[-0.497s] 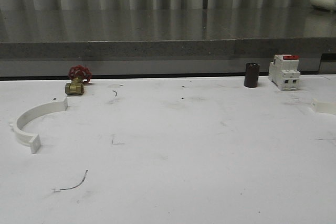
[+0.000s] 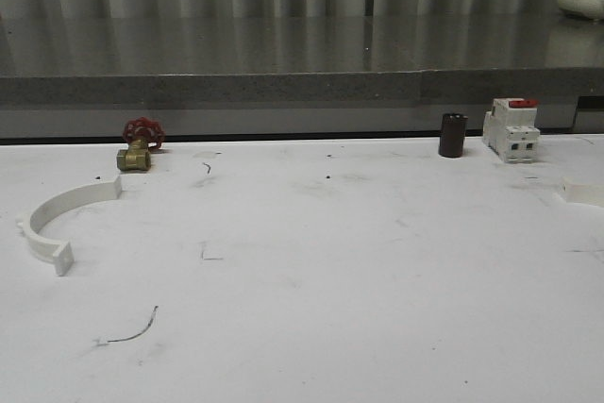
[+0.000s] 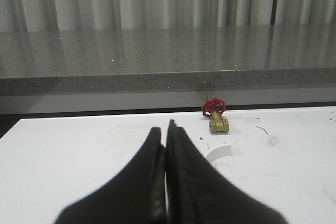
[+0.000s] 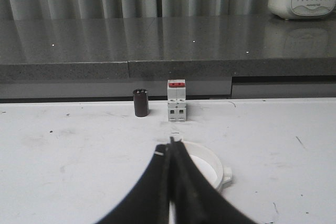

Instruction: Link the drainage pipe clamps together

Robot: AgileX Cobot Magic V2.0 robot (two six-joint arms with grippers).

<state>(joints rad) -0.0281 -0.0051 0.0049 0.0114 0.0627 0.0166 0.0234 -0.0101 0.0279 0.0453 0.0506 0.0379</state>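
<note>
One drainage pipe clamp [image 2: 57,219], a white half-ring with square end tabs, lies flat at the table's left. Its end [image 3: 219,153] shows beside my left gripper [image 3: 167,130], which is shut on nothing and hovers short of it. At the table's right edge lies the other clamp [image 2: 582,193]. In the right wrist view this clamp [image 4: 210,162] curves just beyond and partly behind my right gripper [image 4: 170,145], whose black fingers are pressed together and empty.
A brass valve with a red handle [image 2: 139,146] stands at the back left, past the left clamp. A dark cylinder [image 2: 452,135] and a white breaker with a red top [image 2: 511,129] stand at the back right. A grey counter ledge [image 2: 302,87] runs behind the table.
</note>
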